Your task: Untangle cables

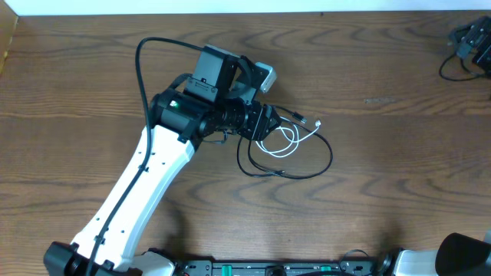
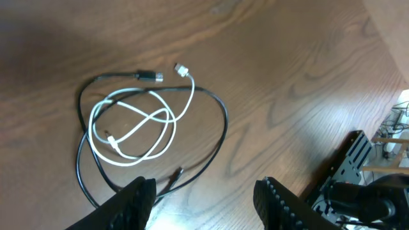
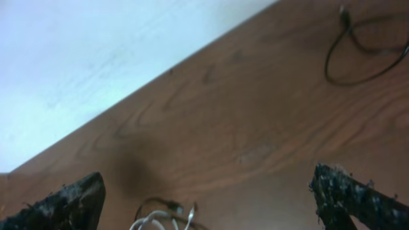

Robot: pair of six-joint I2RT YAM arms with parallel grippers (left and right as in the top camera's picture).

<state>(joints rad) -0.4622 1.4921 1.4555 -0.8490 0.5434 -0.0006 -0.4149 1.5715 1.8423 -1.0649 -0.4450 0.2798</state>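
Note:
The white cable [image 2: 137,124] lies in small loops on the wooden table, overlapping a wider loop of the black cable [image 2: 220,124]. Their plug ends lie close together at the far side. In the overhead view the white cable [image 1: 282,142] and black cable [image 1: 326,162] lie at the table's middle. My left gripper [image 2: 208,204] is partly open and empty, hovering just at the near edge of the pile; overhead it sits [image 1: 268,123] over the pile's left side. My right gripper [image 3: 208,182] is open and empty, far from the cables [image 3: 160,220], which show at the bottom edge.
A separate black wire lies at the back right corner; it also shows in the right wrist view [image 3: 358,57]. The right arm's base [image 1: 460,257] is at the front right. The table's far edge [image 1: 245,14] meets a white surface.

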